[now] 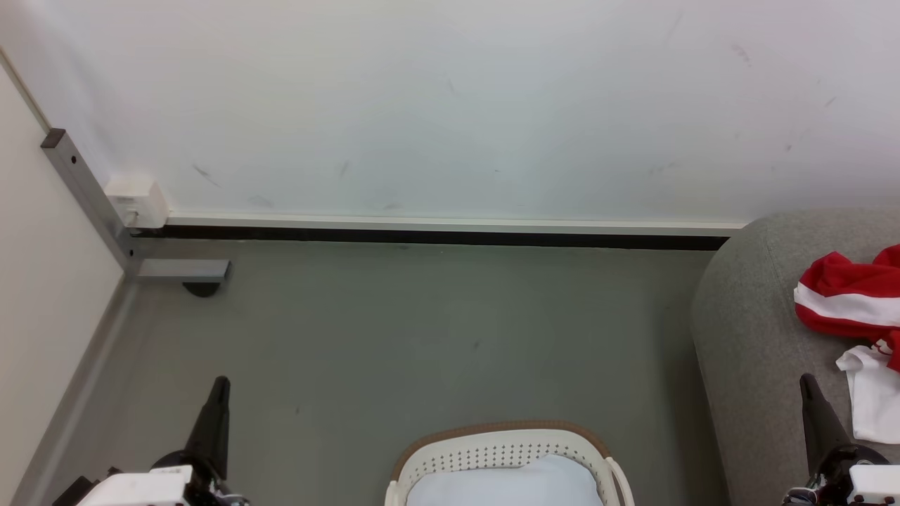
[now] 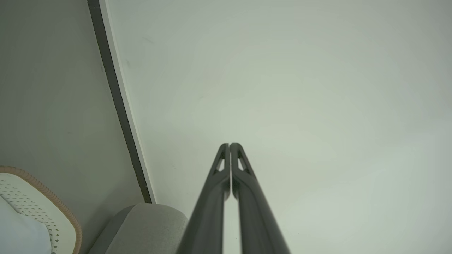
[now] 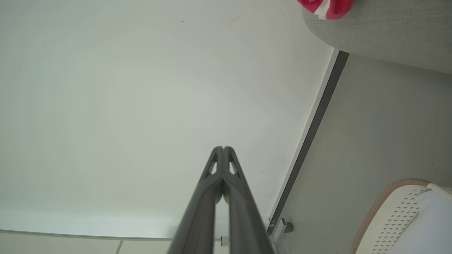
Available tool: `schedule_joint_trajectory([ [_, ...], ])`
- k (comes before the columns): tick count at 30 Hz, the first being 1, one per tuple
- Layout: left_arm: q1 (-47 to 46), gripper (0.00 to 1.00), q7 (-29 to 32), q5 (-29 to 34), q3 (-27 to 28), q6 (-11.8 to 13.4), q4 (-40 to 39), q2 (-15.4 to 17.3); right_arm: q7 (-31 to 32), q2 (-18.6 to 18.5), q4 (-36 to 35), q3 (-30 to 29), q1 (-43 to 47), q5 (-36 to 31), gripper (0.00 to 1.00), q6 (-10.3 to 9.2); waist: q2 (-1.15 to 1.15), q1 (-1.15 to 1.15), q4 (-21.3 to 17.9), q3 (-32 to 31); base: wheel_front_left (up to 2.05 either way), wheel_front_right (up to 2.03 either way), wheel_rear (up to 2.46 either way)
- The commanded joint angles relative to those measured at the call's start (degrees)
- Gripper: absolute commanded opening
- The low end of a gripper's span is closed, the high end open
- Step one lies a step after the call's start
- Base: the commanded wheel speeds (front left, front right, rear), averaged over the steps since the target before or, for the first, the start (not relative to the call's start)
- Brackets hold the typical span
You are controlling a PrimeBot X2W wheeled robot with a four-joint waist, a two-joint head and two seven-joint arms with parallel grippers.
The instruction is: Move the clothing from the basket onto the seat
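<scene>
The red clothing (image 1: pixel 851 299) with its white band lies on the grey seat (image 1: pixel 752 337) at the right edge of the head view; a corner of the clothing (image 3: pixel 326 5) tops the seat (image 3: pixel 381 31) in the right wrist view. The white basket (image 1: pixel 503 450) with a brown rim sits at bottom centre on the floor, showing pale lining and no red fabric. My left gripper (image 1: pixel 221 383) is shut at the lower left, fingertips together (image 2: pixel 229 144). At the lower right, over the seat, my right gripper (image 1: pixel 806 379) is shut with nothing in it (image 3: pixel 223 148).
A white wall runs across the back with a dark skirting strip (image 1: pixel 436 235). A grey metal post and bracket (image 1: pixel 105 211) with a white socket box (image 1: pixel 137 200) stand in the left corner. Grey floor (image 1: pixel 422 337) lies between basket and wall.
</scene>
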Motion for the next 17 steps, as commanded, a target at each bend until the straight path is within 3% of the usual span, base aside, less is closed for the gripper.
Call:
schedule_joint_trajectory([
  [1,-0.48,0.0,0.23,-0.75,0.11,-0.22,-0.19,0.42,0.25,0.1,-0.24,-0.23,-0.7,-0.31,0.0,-0.12,0.0,0.0,0.0,0.0,0.0,0.0,0.0],
  [17,-0.48,0.0,0.22,-0.74,0.11,-0.22,-0.2,0.42,0.38,0.17,-0.23,-0.34,-0.72,-0.41,0.0,-0.12,0.0,0.0,0.0,0.0,0.0,0.0,0.0],
])
